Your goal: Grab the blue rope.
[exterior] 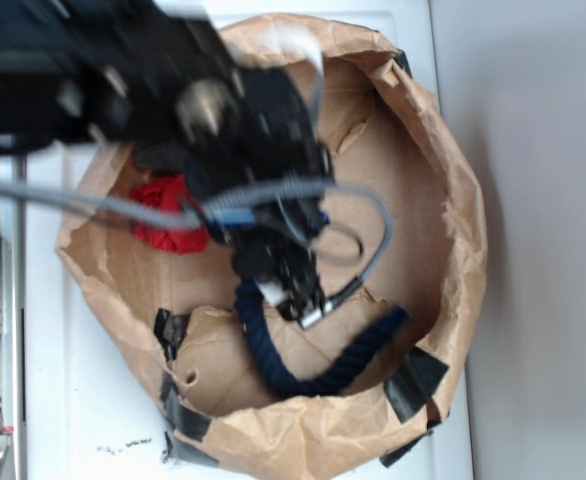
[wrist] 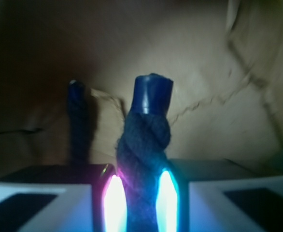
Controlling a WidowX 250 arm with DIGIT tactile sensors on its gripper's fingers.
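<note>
**End effector closed on one leg of the blue rope inside the paper bag**

The blue rope [exterior: 308,375] lies in a U on the floor of an opened brown paper bag [exterior: 453,200], near the bag's front wall. The bag rests on the white tabletop [exterior: 73,420], its rolled-down rim patched with strips of black tape [exterior: 413,385].

The end effector [exterior: 298,290] reaches down into the bag at the left leg of the U. In the wrist view the rope [wrist: 144,145] passes upright between the two fingers [wrist: 113,203], whose inner faces glow on either side of it. The jaws stand narrow, pressed against the twisted strands with no visible gap, so the rope appears held. The glossy sealed tip projects beyond the fingers; gripping below the tip puts the pads on the softer cotton, which likely gives a better hold than the slick end.

The second end of the rope is visible to the left in the wrist view, apart from the fingers.

A red cloth-like object [exterior: 168,215] sits at the bag's left side, partly hidden by the arm. A grey braided cable [exterior: 273,195] loops across the arm and is not the target
</note>
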